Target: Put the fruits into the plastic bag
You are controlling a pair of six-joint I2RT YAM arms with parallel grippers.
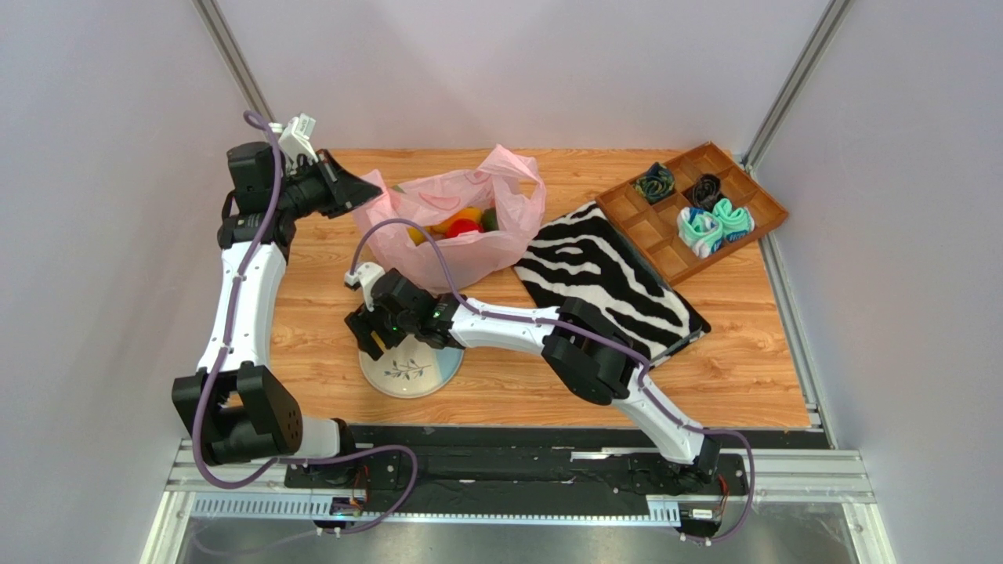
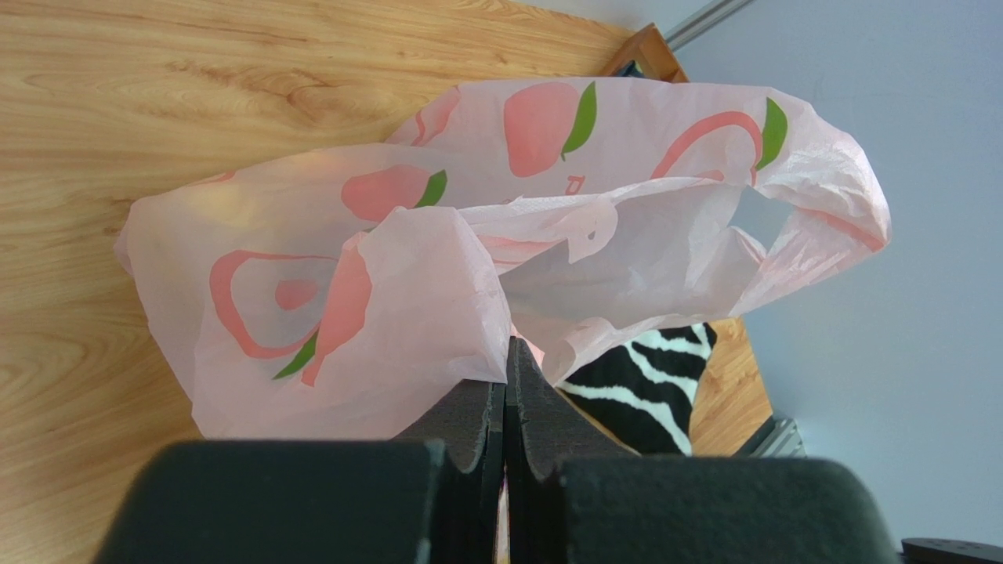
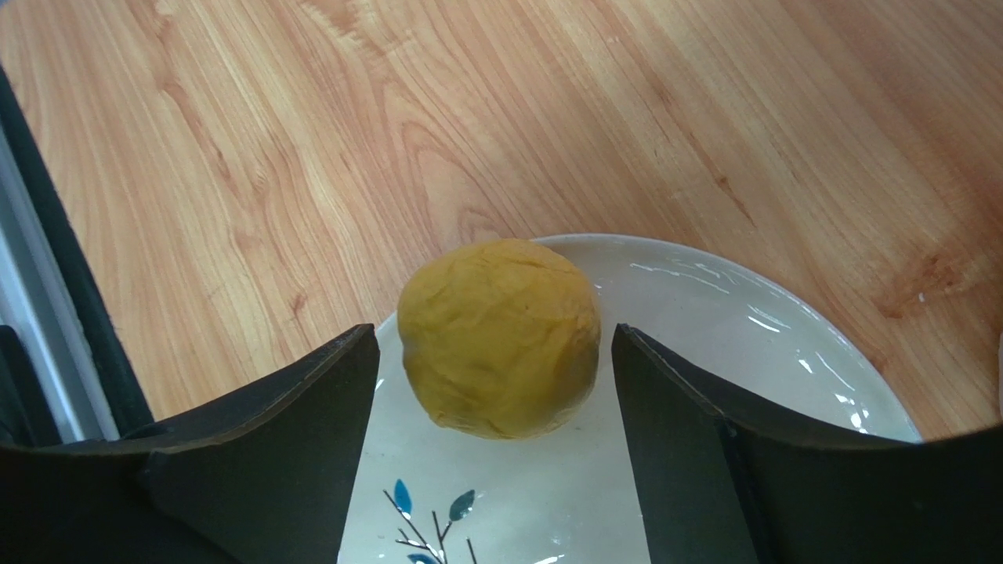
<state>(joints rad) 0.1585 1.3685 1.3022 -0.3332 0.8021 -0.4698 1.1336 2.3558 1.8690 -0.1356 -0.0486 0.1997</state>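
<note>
Right tool (image 3: pixel 492 338) spread wide, flanking a yellow lemon (image 3: pixel 500 353) on the plate (image 3: pixel 754 341) — small gaps either side. Left tool (image 2: pixel 506 378) pressed together, pinching the rim of the plastic bag (image 2: pixel 353 306) — other fruits (image 1: pixel 463 227) inside, zebra cloth (image 1: pixel 606 276) just beside it.

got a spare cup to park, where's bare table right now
Bare table near right, between zebra cloth and the front edge; also a strip between left arm and plate. Crowded around plastic bag, plate and wooden tray.

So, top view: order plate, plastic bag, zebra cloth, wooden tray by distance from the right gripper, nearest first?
1. plate, under the right gripper
2. plastic bag, behind
3. zebra cloth, to its right
4. wooden tray, far right
</note>
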